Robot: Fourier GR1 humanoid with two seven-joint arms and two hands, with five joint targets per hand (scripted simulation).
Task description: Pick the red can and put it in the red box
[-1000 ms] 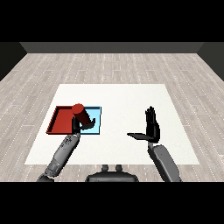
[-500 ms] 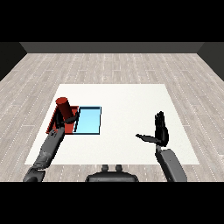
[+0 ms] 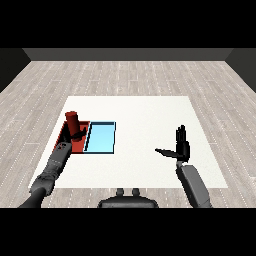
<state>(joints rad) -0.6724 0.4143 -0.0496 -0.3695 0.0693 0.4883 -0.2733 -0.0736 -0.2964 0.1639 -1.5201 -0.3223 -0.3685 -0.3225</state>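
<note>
The red can stands upright over the red tray, near its far left part. My left hand is curled round the can's lower part, at its left side. The can hides much of the tray's back. Far to the right, my right hand hovers over the white table with its fingers straight up and its thumb pointing left, holding nothing.
The light blue tray lies right next to the red tray, on its right. The white table stretches between the trays and my right hand. Wooden floor surrounds the table.
My left hand has carried the red can a little to the left, over the red tray's left part. My right hand has stayed at the right, almost still.
</note>
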